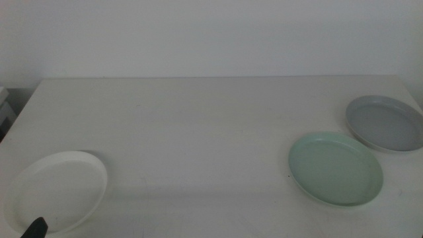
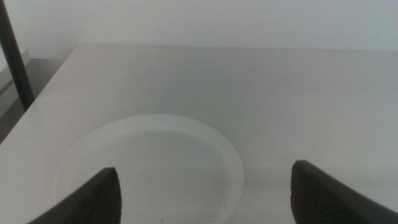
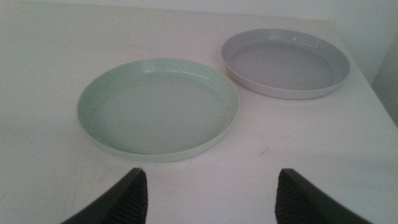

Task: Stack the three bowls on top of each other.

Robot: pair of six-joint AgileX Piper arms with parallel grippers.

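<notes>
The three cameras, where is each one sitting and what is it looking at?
Middle view: high up, looking forward and down over the white table; only the left gripper tip shows.
Left wrist view: on the left arm, facing the white shallow round bowl; its open jaws show.
Right wrist view: on the right arm, facing the pale mint green bowl and grey bowl; right gripper open.
Shared: the middle view shows all three bowls.

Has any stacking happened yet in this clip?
Nothing is stacked. The white bowl, mint green bowl and grey bowl each lie singly on the table. Nothing is in hand: the left gripper is open above the white bowl, the right gripper open before the mint one. Both stacking moves remain.
</notes>
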